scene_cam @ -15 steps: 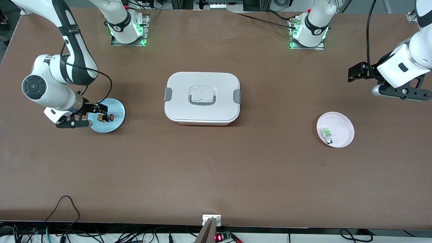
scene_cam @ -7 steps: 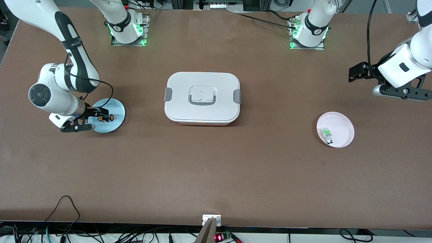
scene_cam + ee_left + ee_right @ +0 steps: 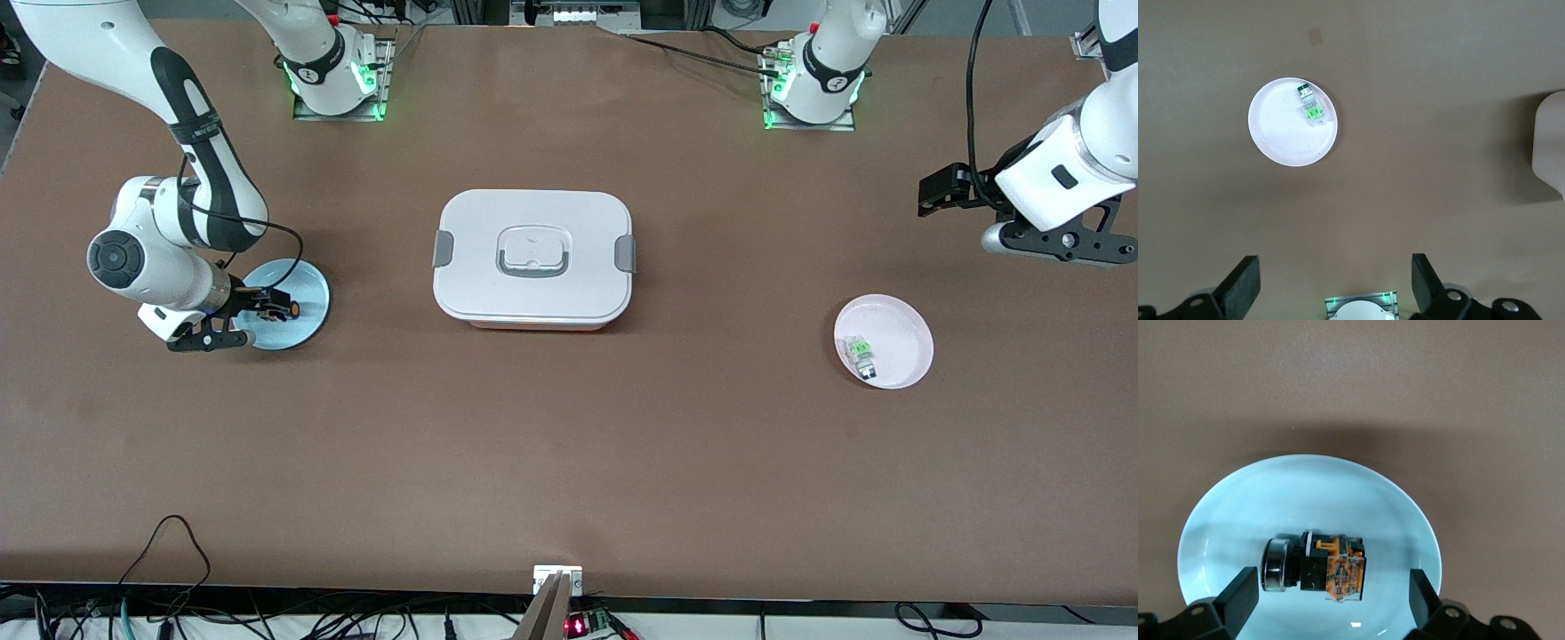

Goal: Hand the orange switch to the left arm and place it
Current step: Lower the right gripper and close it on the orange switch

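The orange switch (image 3: 283,309) (image 3: 1328,563) lies on its side on a pale blue plate (image 3: 307,283) (image 3: 1305,493) toward the right arm's end of the table. My right gripper (image 3: 260,312) (image 3: 1331,595) is low over that plate, open, with one finger (image 3: 1239,592) on each side of the switch and not touching it. The white lidded box (image 3: 533,258) stands mid-table, its corner (image 3: 1550,143) showing in the left wrist view. My left gripper (image 3: 1053,242) (image 3: 1335,283) waits open and empty, high over the left arm's end of the table.
A pink plate (image 3: 898,329) (image 3: 1281,130) holding a small green and clear switch (image 3: 861,349) (image 3: 1310,107) sits nearer the front camera than the left gripper. The box stands on the straight line between the two plates. Bare brown tabletop lies nearer the front camera.
The right arm has come down and shifted slightly, bringing its open gripper lower around the orange switch on the blue plate. The left arm has not moved.
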You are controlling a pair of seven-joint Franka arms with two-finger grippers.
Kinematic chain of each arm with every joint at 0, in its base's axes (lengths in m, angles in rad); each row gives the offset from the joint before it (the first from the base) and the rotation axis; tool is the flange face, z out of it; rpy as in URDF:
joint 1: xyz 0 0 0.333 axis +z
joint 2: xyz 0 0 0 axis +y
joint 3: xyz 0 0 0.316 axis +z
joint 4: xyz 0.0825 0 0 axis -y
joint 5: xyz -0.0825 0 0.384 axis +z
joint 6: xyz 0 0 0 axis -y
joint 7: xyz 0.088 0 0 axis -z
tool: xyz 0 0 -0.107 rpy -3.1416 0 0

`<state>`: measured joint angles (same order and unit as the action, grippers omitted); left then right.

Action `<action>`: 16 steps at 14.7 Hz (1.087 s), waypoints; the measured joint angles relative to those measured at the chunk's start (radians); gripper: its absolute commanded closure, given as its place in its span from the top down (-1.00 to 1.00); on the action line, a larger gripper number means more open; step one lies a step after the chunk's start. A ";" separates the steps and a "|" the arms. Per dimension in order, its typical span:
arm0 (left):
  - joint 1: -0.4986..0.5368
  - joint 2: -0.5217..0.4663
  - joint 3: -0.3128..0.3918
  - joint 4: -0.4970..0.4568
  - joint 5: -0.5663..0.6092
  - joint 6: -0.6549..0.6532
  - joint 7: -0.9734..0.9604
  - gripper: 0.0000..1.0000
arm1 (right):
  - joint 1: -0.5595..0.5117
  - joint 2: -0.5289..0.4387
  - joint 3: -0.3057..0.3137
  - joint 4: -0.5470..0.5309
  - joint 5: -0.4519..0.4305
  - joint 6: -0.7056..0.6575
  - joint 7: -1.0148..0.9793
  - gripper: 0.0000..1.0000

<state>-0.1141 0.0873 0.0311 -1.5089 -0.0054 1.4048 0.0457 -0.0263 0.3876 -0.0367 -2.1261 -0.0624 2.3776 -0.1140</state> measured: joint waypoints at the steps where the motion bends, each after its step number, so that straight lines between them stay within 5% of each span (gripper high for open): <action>1: 0.000 0.000 -0.001 0.000 0.000 0.000 0.000 1.00 | 0.000 0.000 0.002 0.000 0.000 0.000 0.000 1.00; 16: 0.000 0.000 -0.003 0.001 0.000 0.000 0.000 1.00 | 0.000 0.043 0.025 0.000 0.000 0.030 0.025 1.00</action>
<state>-0.1143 0.0873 0.0281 -1.5082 -0.0054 1.4045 0.0457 -0.0267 0.4307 -0.0121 -2.1262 -0.0622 2.4077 -0.0885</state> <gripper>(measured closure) 0.000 0.000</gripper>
